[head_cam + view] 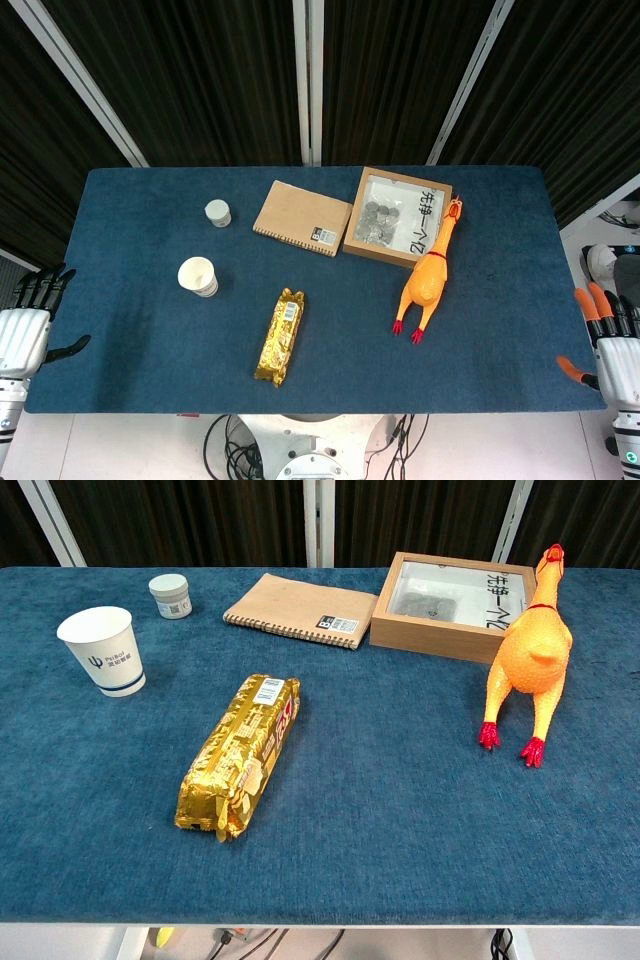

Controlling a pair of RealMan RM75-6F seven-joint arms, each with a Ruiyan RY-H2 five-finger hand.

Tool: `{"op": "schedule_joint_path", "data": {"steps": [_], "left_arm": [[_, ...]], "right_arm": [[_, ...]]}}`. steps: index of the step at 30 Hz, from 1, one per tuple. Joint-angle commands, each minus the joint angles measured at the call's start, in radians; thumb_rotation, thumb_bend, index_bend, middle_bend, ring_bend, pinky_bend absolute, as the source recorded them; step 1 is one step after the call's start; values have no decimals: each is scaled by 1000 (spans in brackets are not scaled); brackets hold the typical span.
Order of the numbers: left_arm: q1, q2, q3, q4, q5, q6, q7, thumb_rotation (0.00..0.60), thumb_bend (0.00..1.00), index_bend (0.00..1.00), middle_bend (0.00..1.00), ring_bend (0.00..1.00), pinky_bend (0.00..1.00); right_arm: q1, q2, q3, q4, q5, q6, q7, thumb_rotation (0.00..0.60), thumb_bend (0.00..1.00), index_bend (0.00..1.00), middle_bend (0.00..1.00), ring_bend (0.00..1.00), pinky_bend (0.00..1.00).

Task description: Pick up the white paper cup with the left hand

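The reach is not begun: the left hand [28, 325], empty and fingers spread, must be carried right and forward to the paper cup [198, 276].

White paper cup [104, 650] stands upright left of the gold packet [240, 757].
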Motion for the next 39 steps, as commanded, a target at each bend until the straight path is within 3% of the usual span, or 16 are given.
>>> {"op": "schedule_joint_path", "data": {"steps": [1,16,22,26,30,35,39], "left_arm": [[1,2,-2,-6,-3,2,8,600,149,63,0,0,0],[1,13,2,-26,-2,-1,12,600,149,62,0,0,0],[-55,44,-14,-84,58,-26,38,600,150,45,0,0,0],[-155,66,-40,-181,79,-142,170,600,149,43,0,0,0],[-273,32,-79,-243,33,-304,326,600,150,43,0,0,0],[-415,-74,-123,-233,-95,-490,519,600,151,43,0,0,0],[-493,-159,-145,-176,-207,-556,654,600,151,43,0,0,0]], "right_arm": [[-1,1,15,-7,-5,-5,-3,600,0,0,0,0,0],[-9,3,55,-25,-29,-37,-10,600,0,0,0,0,0],[-12,17,67,-41,-39,-41,-17,600,0,0,0,0,0],[-20,27,64,-48,-49,-43,-26,600,0,0,0,0,0],[-22,28,70,-40,-46,-55,-6,600,0,0,0,0,0],[-25,30,81,-34,-45,-57,10,600,0,0,0,0,0],[-33,32,90,-29,-48,-44,24,600,0,0,0,0,0]]}}
